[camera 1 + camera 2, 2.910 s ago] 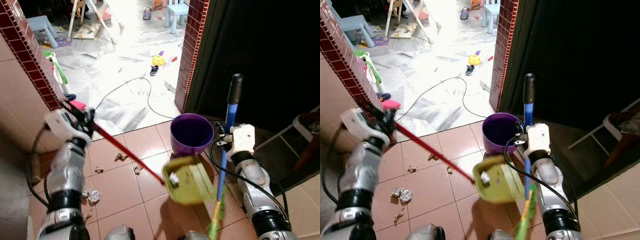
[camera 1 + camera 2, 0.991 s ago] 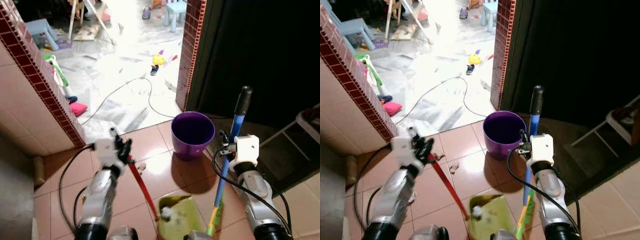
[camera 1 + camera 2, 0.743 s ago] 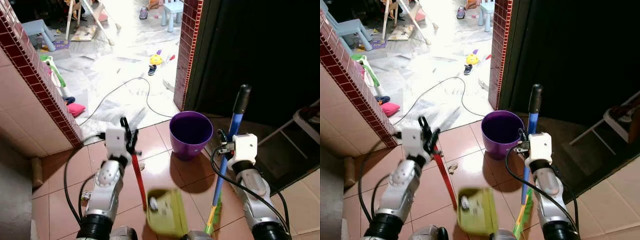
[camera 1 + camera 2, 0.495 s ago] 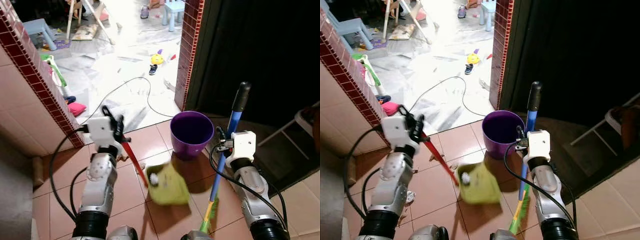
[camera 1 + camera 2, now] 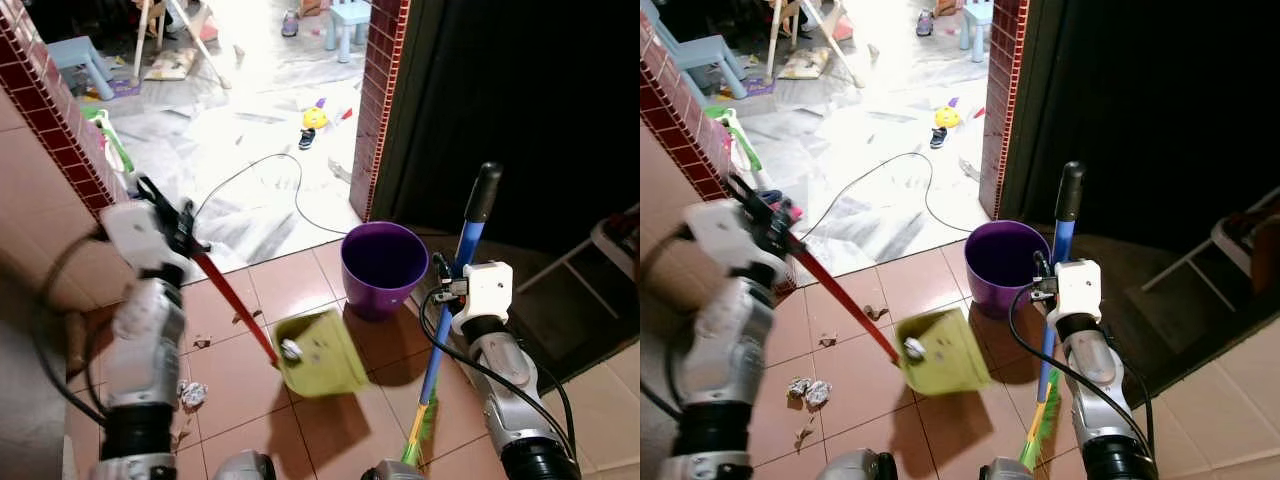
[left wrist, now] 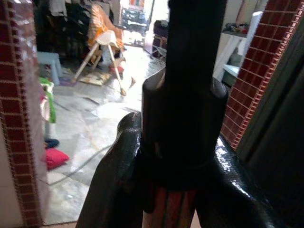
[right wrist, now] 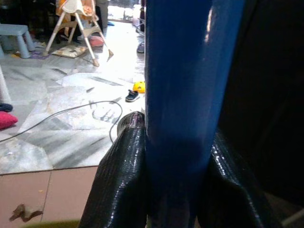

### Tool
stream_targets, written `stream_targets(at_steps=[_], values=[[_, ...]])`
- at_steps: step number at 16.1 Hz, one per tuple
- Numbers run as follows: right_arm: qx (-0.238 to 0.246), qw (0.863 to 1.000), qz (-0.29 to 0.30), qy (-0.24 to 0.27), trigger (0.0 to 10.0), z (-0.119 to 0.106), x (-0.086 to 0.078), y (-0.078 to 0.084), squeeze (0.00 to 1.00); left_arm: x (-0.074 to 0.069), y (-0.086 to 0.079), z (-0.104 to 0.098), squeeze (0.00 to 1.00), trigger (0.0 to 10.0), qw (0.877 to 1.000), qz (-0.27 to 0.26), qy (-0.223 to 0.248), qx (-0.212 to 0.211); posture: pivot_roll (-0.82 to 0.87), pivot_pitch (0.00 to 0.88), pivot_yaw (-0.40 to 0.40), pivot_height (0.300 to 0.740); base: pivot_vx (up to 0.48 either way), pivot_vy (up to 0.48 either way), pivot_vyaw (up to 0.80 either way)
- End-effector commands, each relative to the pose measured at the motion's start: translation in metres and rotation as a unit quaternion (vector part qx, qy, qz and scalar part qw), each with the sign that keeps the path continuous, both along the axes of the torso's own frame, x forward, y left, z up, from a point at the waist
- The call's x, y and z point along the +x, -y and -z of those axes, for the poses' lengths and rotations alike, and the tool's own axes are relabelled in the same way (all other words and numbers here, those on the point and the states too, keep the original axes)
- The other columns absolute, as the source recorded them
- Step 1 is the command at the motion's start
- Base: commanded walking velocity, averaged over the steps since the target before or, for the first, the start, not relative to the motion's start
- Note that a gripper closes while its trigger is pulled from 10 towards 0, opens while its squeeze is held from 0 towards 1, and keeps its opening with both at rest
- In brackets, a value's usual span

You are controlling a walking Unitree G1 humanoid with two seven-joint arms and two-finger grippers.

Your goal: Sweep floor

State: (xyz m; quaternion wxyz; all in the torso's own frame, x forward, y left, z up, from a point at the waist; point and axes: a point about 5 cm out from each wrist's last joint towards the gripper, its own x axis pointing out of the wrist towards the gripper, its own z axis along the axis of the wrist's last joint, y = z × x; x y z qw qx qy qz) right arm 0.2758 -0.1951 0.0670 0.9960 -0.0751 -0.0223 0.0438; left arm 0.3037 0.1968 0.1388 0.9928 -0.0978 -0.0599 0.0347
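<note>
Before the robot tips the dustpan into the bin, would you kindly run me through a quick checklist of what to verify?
1. Left gripper clamped on the dustpan's red handle: ok.
2. Right gripper clamped on the blue broom handle: ok.
3. White scrap sits in the green dustpan: ok.
4. Dustpan above the purple bin: not ok, it hangs beside it, toward the robot's left.
5. Floor swept: not ok, crumpled litter and small scraps lie on the tiles.
6. Bin's inside has room: ok.
</note>
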Motion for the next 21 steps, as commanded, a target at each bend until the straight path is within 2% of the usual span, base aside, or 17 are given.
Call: stream_targets(at_steps=[1, 3, 4, 5, 7, 8, 9, 10, 11, 12, 13, 14, 15, 16, 18, 19, 21], values=[[-0.008, 1.0, -0.001, 0.016, 10.0, -0.007, -0.001, 0.007, 0.0, 0.002, -0.006, -0.022, 0.0, 10.0, 0.999, -0.004, 0.041, 0.001, -0.09, 0.0, 0.025, 0.74, 0.0, 0.0, 0.0], [-0.011, 1.0, 0.006, 0.012, 10.0, -0.006, -0.005, 0.015, 0.0, -0.002, -0.016, -0.015, 0.0, 10.0, 0.999, -0.04, 0.017, 0.01, -0.09, 0.0, 0.029, 0.74, 0.0, 0.0, 0.0], [-0.009, 1.0, 0.009, 0.013, 10.0, -0.007, -0.005, 0.016, 0.0, -0.004, -0.016, -0.013, 0.0, 10.0, 0.998, -0.055, 0.01, 0.002, -0.09, 0.0, 0.03, 0.74, 0.0, 0.0, 0.0], [-0.01, 1.0, 0.011, 0.014, 10.0, -0.008, -0.005, 0.017, 0.0, -0.006, -0.016, -0.005, 0.0, 10.0, 0.994, -0.098, -0.017, -0.04, -0.09, 0.0, 0.031, 0.74, 0.0, 0.0, 0.0], [-0.01, 1.0, 0.011, 0.015, 10.0, -0.008, -0.006, 0.017, 0.0, -0.007, -0.016, -0.003, 0.0, 10.0, 0.989, -0.141, -0.03, -0.041, -0.1, 0.0, 0.028, 0.74, 0.0, 0.0, 0.0], [-0.009, 1.0, 0.011, 0.014, 10.0, -0.008, -0.006, 0.016, 0.0, -0.006, -0.014, -0.002, 0.0, 10.0, 0.985, -0.149, -0.043, -0.075, -0.1, 0.0, 0.028, 0.74, 0.0, 0.0, 0.0], [-0.008, 1.0, 0.011, 0.014, 10.0, -0.008, -0.005, 0.016, 0.0, -0.005, -0.013, -0.002, 0.0, 10.0, 0.984, -0.149, -0.047, -0.085, -0.1, 0.0, 0.025, 0.74, 0.0, 0.0, 0.0], [-0.007, 1.0, 0.008, 0.015, 10.0, -0.009, -0.004, 0.014, 0.0, -0.001, 0.0, -0.008, 0.0, 10.0, 0.984, -0.136, -0.055, -0.1, -0.1, 0.0, 0.019, 0.74, 0.0, 0.0, 0.0], [-0.007, 1.0, 0.007, 0.016, 10.0, -0.01, -0.002, 0.014, 0.0, 0.0, 0.006, -0.011, 0.0, 10.0, 0.985, -0.13, -0.06, -0.098, -0.1, 0.0, 0.018, 0.74, 0.0, 0.0, 0.0], [-0.007, 1.0, 0.007, 0.017, 10.0, -0.011, -0.001, 0.014, 0.0, 0.001, 0.011, -0.019, 0.0, 10.0, 0.987, -0.123, -0.041, -0.091, -0.1, 0.0, 0.015, 0.74, 0.0, 0.0, 0.0], [-0.006, 1.0, 0.007, 0.018, 10.0, -0.012, 0.0, 0.014, 0.0, 0.002, 0.014, -0.025, 0.0, 10.0, 0.984, -0.13, -0.031, -0.12, -0.1, 0.0, 0.011, 0.74, 0.0, 0.0, 0.0], [-0.005, 1.0, 0.007, 0.019, 10.0, -0.013, 0.001, 0.013, 0.0, 0.003, 0.015, -0.029, 0.0, 10.0, 0.982, -0.133, -0.024, -0.131, -0.1, 0.0, 0.007, 0.74, 0.0, 0.0, 0.0], [-0.004, 1.0, 0.004, 0.02, 10.0, -0.014, 0.003, 0.011, 0.0, 0.004, 0.018, -0.041, 0.0, 10.0, 0.986, -0.125, 0.012, -0.11, -0.09, 0.0, 0.001, 0.74, 0.0, 0.0, 0.0], [-0.003, 1.0, 0.003, 0.02, 10.0, -0.014, 0.003, 0.01, 0.0, 0.005, 0.019, -0.045, 0.0, 10.0, 0.985, -0.131, 0.027, -0.105, -0.09, 0.0, -0.008, 0.74, 0.0, 0.0, 0.0], [0.0, 1.0, -0.004, 0.021, 10.0, -0.015, 0.006, 0.006, 0.0, 0.006, 0.033, -0.045, 0.0, 10.0, 0.985, -0.134, 0.021, -0.103, -0.1, 0.0, -0.012, 0.74, 0.0, 0.0, 0.0], [0.001, 1.0, -0.006, 0.026, 10.0, -0.018, 0.009, 0.004, 0.0, 0.007, 0.04, -0.046, 0.0, 10.0, 0.99, -0.112, 0.026, -0.079, -0.1, 0.0, -0.008, 0.74, 0.0, 0.0, 0.0], [0.003, 0.999, 0.0, 0.034, 10.0, -0.022, 0.011, 0.007, 0.0, 0.007, 0.035, -0.047, 0.0, 10.0, 0.996, -0.077, 0.036, -0.015, -0.1, 0.0, 0.015, 0.74, 0.0, 0.0, 0.0]])
